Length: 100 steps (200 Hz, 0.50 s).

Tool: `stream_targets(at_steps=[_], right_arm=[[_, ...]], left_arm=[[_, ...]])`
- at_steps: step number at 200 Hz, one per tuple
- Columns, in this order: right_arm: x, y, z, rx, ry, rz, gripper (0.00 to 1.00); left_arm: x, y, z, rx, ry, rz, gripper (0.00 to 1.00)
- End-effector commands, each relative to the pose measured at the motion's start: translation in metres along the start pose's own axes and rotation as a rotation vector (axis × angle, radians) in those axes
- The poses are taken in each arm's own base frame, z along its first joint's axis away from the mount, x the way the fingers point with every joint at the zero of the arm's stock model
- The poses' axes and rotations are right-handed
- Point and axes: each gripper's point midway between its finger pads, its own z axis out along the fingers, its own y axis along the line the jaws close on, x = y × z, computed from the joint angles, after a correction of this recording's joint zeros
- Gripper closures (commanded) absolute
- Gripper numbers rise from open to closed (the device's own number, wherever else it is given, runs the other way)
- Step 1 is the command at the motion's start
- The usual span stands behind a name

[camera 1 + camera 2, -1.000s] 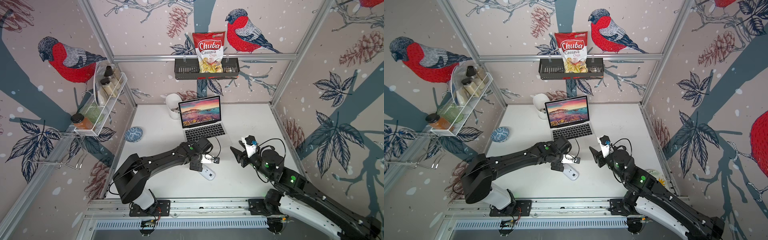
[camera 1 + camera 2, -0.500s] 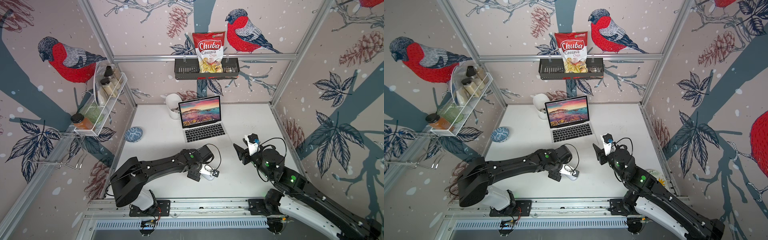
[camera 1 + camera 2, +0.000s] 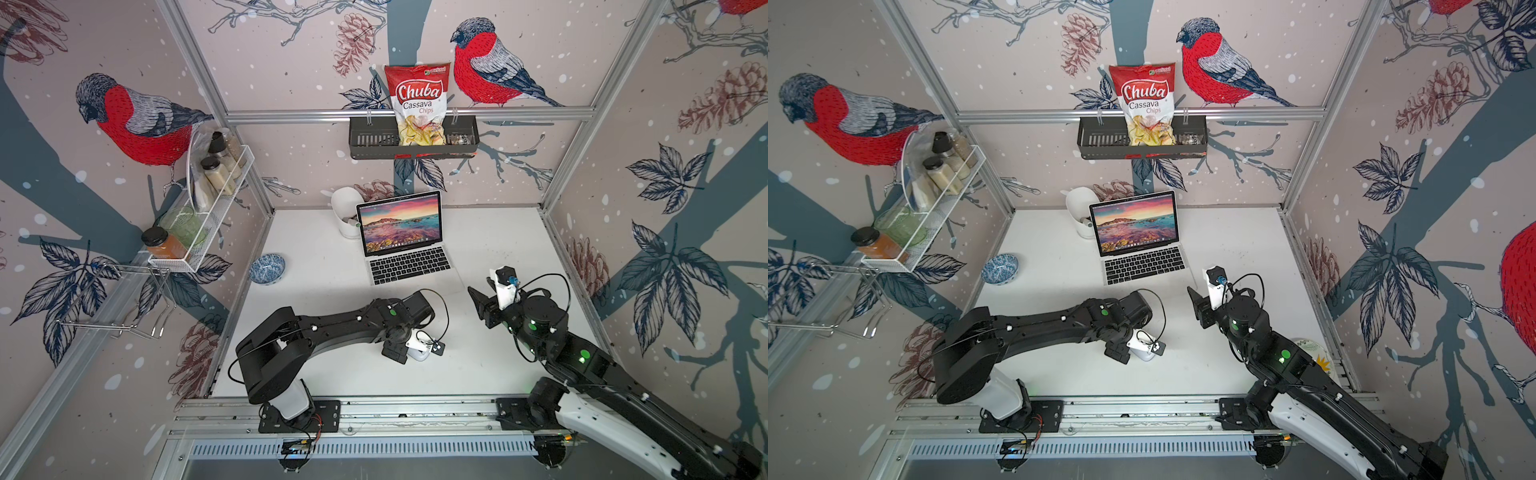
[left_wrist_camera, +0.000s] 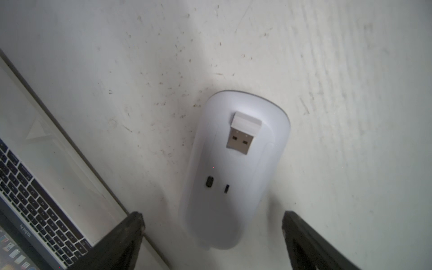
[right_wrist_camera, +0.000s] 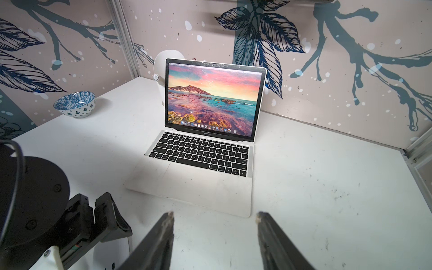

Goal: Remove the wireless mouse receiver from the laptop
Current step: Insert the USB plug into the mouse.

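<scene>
The silver laptop (image 3: 409, 259) stands open at the back middle of the table, its screen showing a seashore. The wireless mouse (image 4: 231, 177) lies white underside up near the laptop's front corner (image 4: 35, 177). The wireless mouse receiver (image 4: 243, 133), a white cap with a metal plug, rests loose on the mouse's underside. My left gripper (image 4: 212, 215) hangs open above the mouse, its jaws either side of one end and apart from it. In a top view the left gripper (image 3: 409, 355) covers most of the mouse. My right gripper (image 5: 215, 215) is open and empty, just in front of the laptop's (image 5: 210, 163) right front corner.
A blue patterned bowl (image 3: 267, 268) sits at the table's left edge. A white jug (image 3: 347, 210) stands behind the laptop. A wire shelf of jars (image 3: 208, 195) hangs on the left wall, and a black basket with a chips bag (image 3: 415, 133) on the back wall. A plate (image 3: 1316, 357) lies at the front right.
My left gripper has drawn back toward the table's front and now hangs over the mouse, which has stayed put. The right arm has barely shifted.
</scene>
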Motion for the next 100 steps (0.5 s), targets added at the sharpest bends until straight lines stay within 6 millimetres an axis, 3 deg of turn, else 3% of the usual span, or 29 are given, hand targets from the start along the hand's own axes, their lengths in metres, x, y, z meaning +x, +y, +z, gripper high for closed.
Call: stream_targets(at_steps=[1, 100], right_arm=[[-0.005, 0.000, 0.000, -0.007, -0.023, 0.024, 0.41], [-0.005, -0.002, 0.000, 0.000, -0.023, 0.030, 0.41]], left_arm=[[-0.004, -0.001, 0.003, 0.001, -0.021, -0.002, 0.04], [-0.002, -0.014, 0.024, 0.022, -0.039, -0.029, 0.04]])
